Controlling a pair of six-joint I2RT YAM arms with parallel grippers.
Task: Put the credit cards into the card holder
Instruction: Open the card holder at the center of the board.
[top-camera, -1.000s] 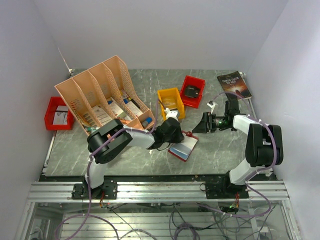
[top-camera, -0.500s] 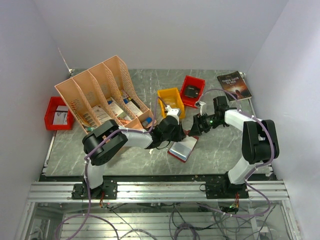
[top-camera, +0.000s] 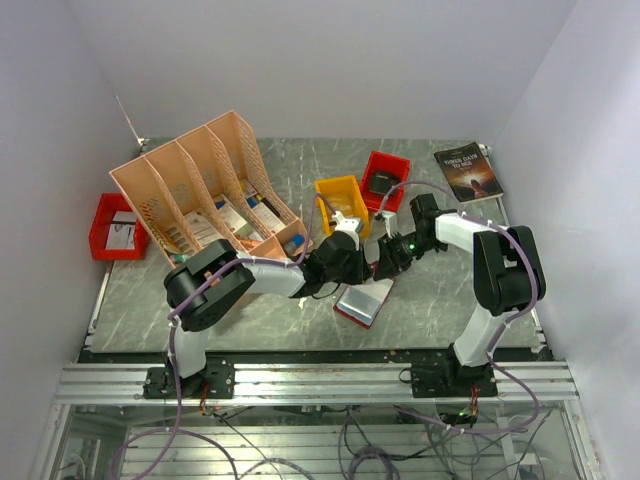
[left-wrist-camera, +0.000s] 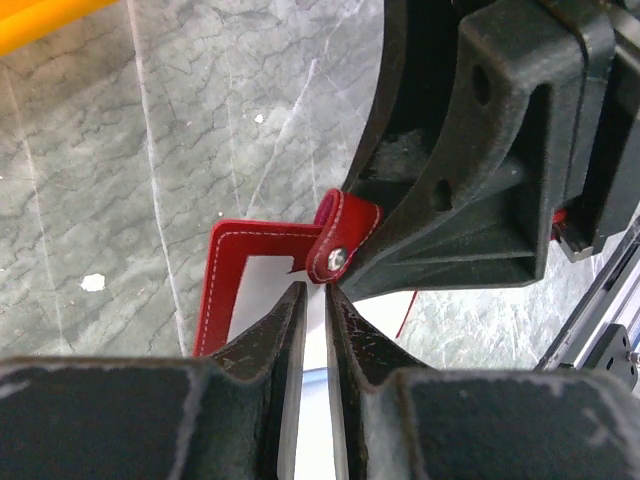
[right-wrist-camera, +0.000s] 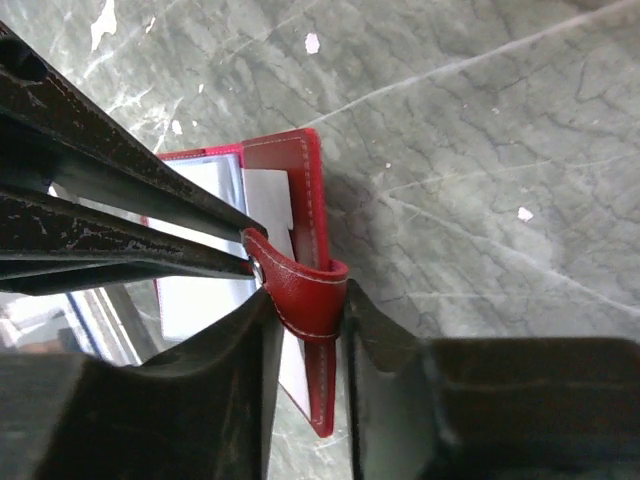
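Two claws, one wallet: my claws meet over the card holder (top-camera: 366, 303), which lies open on the grey marble table (top-camera: 440, 290) near its middle, on the near side of the yellow bin (top-camera: 340, 200). My right claw (right-wrist-camera: 305, 310) is clenched on the holder's red strap (right-wrist-camera: 300, 285), a finger pressed to each side. My left claw (left-wrist-camera: 316, 300) points at the snap stud (left-wrist-camera: 338, 257), fingers nearly together above a clear pocket; whether they pinch anything I cannot tell.
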